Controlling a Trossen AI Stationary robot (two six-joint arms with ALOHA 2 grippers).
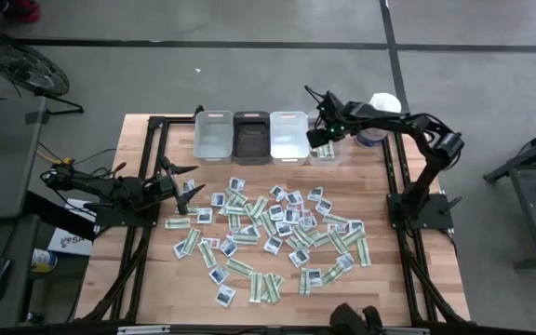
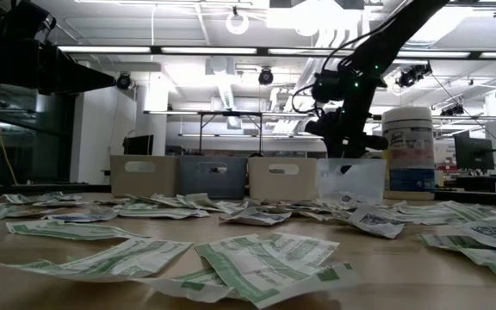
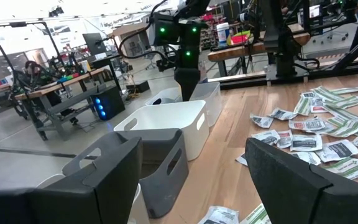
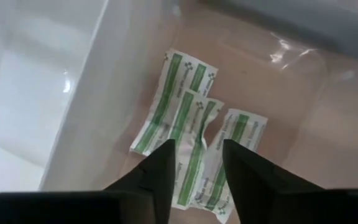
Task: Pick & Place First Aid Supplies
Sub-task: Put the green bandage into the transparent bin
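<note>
Near edge, packets: we see the first aid supplies (image 1: 273, 233) scattered flat over the middle of the table (image 1: 417, 279), from centre out toward 6 o'clock; narrow green-and-white strips mixed with squarish white ones with dark marks. Print on them too small for us to read.
Left gripper (image 1: 186, 181): at 9 o'clock, raised beside the scatter, fingers spread wide, holding nothing.
Bins: a row of four at 12 o'clock; we count a pale bin (image 1: 214, 136), a dark bin (image 1: 251, 136), a white bin (image 1: 289, 137) and a clear bin (image 1: 326, 152).
Right gripper (image 4: 196, 163): over the clear bin, fingers parted, nothing between them.
Clear bin contents: three green-and-white strips (image 4: 188, 127) lying on its floor, overlapping.
Canister (image 2: 409, 146): tall, white, blue label, just beyond the clear bin; we cannot read its writing.
</note>
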